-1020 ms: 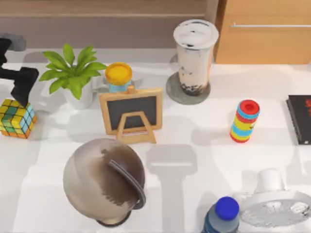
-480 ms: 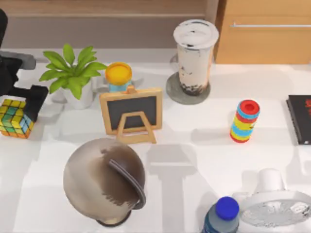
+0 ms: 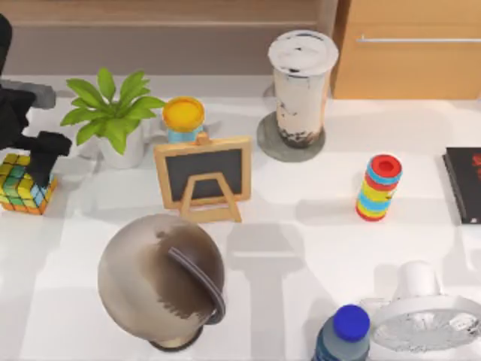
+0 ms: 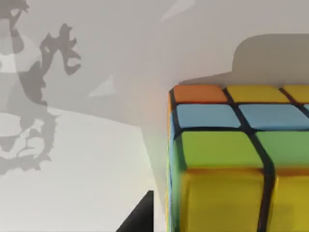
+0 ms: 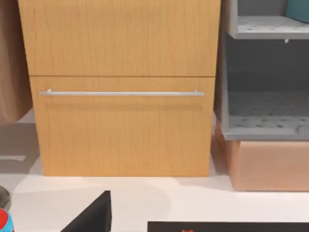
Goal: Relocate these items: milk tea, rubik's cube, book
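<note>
the left gripper (image 3: 39, 154) sits at the far left of the table, directly over the rubik's cube (image 3: 24, 183), its dark body overlapping the cube's upper right corner in the top view. whether its fingers are open or closed cannot be told. in the left wrist view the rubik's cube (image 4: 239, 159) is very close, showing orange, blue, green and yellow squares. right of the gripper stand a potted plant (image 3: 113, 113), a yellow-lidded cup (image 3: 183, 118) and a small chalkboard easel (image 3: 203, 176). a brown globe (image 3: 161, 280) lies nearer the front. the milk tea (image 3: 301, 86) stands upright on a grey coaster (image 3: 269, 143), well apart to the gripper's right. further right are a striped cylinder (image 3: 378, 188), a blue-capped bottle (image 3: 344, 336), a white fan (image 3: 425, 316) and a black book (image 3: 464, 184).
</note>
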{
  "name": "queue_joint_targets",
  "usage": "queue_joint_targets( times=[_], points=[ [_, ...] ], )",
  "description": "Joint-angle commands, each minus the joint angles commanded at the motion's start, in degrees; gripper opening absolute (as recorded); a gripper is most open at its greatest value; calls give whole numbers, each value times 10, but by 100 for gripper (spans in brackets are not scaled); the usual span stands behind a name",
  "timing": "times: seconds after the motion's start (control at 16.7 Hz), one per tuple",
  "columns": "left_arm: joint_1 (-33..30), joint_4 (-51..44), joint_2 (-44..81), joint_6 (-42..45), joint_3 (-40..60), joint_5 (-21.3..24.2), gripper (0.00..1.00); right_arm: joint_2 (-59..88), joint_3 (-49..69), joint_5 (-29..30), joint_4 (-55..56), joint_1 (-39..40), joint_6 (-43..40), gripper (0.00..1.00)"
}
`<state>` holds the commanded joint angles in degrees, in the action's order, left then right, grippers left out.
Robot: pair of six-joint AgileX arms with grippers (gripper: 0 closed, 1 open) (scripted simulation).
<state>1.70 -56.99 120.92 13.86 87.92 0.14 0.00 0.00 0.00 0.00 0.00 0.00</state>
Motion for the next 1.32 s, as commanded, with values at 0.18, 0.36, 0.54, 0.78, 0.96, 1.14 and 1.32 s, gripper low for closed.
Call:
queue_joint_targets(
  times=[0.18,0.36,0.54,0.78,0.96,1.14,1.32],
  points=[
    [0,0,0,0,0,0,32,0,0,0,0,0,0,100],
    [0,0,0,0,0,0,10,0,0,0,0,0,0,100],
    [0,0,0,0,0,0,0,0,0,0,0,0,0,100],
    [0,0,0,0,0,0,0,0,0,0,0,0,0,100],
    [1,0,-1,1,0,0,0,0,0,0,0,0,0,100],
    [2,-18,-12,16,-2,-1,0,0,0,0,0,0,0,100],
    [-1,-48,-43,47,7,0,0,0,0,0,0,0,0,100]
  ],
)
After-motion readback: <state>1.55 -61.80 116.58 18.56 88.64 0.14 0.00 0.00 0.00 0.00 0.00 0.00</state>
